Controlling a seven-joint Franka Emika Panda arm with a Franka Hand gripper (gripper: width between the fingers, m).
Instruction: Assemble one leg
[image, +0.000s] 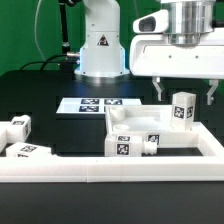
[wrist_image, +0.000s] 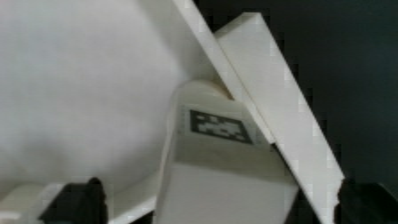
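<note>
Where the bench (image: 40, 95) lies open: the dark strip on the exterior view's left, behind the loose parts.
Border rail (image: 110, 166): runs along the near edge and turns up at the exterior view's right, closing that side.
Square panel (image: 135, 122): raised rim, lying just inside the rail.
Marker board (image: 95, 104): flat behind the panel, near the robot base (image: 100, 45).
Gripper (image: 185, 92): hangs over the panel's corner at the exterior view's right.
Upright leg (image: 182, 109): stands at that corner, below and between the fingers (image: 158, 88), with free space on both sides.
Fingers' state: spread wide, gripping nothing.
Other legs: one (image: 122, 146) against the panel's near rim, two (image: 17, 128) loose at the exterior view's left.
Wrist view only: the upright leg's (wrist_image: 219, 150) tag face and both fingertips (wrist_image: 80, 197) clear of it; the loose legs show only from outside.
</note>
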